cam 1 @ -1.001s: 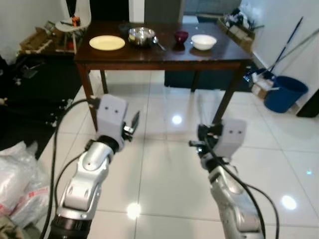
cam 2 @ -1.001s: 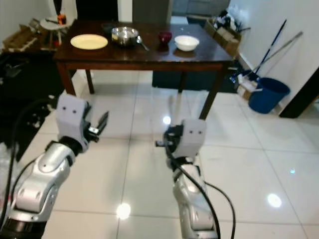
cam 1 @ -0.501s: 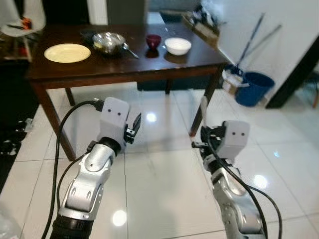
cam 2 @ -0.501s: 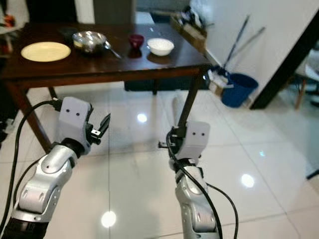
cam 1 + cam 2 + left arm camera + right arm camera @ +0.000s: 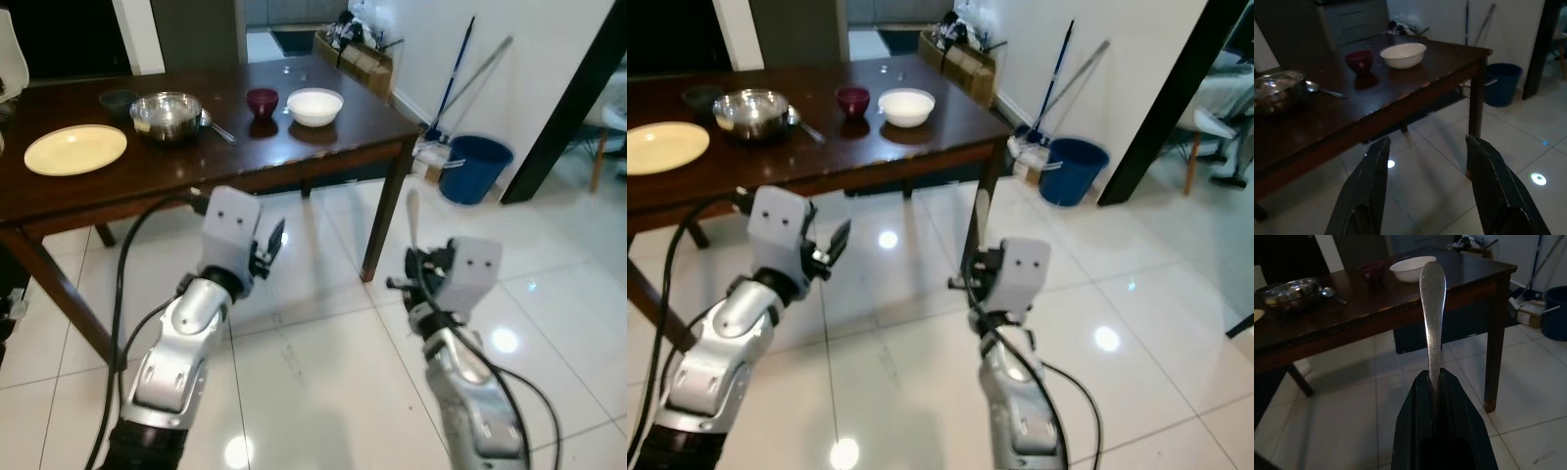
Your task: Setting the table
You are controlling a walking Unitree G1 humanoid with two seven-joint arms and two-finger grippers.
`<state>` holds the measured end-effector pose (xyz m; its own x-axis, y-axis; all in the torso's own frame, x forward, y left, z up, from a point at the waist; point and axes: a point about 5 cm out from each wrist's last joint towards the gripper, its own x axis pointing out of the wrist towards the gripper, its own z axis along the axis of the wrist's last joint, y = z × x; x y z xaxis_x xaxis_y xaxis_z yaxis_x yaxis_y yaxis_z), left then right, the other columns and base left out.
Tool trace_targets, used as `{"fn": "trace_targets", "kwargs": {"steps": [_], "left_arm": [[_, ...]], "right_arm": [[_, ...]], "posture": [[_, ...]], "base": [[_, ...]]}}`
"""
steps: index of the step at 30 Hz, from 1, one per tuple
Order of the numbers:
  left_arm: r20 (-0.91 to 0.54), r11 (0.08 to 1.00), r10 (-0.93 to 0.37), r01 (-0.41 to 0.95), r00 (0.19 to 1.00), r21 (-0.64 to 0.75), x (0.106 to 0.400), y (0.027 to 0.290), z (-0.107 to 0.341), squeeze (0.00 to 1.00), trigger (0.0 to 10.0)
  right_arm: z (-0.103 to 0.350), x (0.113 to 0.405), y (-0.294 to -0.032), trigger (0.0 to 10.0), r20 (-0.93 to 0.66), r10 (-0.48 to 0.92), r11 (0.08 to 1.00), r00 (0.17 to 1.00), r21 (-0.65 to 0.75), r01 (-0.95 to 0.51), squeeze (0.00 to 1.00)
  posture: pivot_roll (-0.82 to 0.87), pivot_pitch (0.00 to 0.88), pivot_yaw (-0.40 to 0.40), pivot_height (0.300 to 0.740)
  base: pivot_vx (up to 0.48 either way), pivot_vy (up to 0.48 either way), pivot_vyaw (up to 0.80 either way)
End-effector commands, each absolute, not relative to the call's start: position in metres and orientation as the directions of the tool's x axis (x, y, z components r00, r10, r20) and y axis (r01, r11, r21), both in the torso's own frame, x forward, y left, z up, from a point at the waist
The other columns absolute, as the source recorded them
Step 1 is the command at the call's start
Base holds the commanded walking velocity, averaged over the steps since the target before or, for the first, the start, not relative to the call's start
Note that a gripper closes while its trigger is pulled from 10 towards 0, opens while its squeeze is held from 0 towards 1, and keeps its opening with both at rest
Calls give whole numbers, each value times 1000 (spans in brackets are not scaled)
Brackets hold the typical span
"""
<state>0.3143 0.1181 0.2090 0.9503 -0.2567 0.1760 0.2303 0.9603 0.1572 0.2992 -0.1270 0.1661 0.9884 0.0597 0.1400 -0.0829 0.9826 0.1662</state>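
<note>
Cutlery handle (image 5: 1432,308), silver and flat, stands pinched between the closed fingers of the right gripper (image 5: 1435,382), its long axis running straight out from the fingertips and upright in the head views. Which utensil it is cannot be told; the working end is hidden in the grip. Left gripper (image 5: 1425,161) is spread wide and holds nothing. Dark wooden table (image 5: 323,147) lies ahead and to the robot's left, well apart from both grippers. On it: yellow plate (image 5: 75,149), steel bowl (image 5: 167,113), maroon cup (image 5: 262,101), white bowl (image 5: 314,105).
</note>
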Motion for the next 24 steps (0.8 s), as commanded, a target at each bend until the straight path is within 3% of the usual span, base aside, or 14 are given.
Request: {"fn": "trace_targets", "kwargs": {"steps": [1, 24], "left_arm": [[167, 956, -274, 248, 947, 157, 314, 114, 206, 0, 10000], [170, 952, -288, 262, 942, 160, 315, 111, 207, 0, 10000]], "right_arm": [[166, 299, -133, 10000, 142, 40, 985, 989, 161, -63, 0], [169, 299, -139, 10000, 163, 20, 991, 986, 129, -41, 0]], "posture": [[-67, 42, 64, 740], [-67, 40, 74, 740]], "base": [[469, 0, 0], [472, 0, 0]]}}
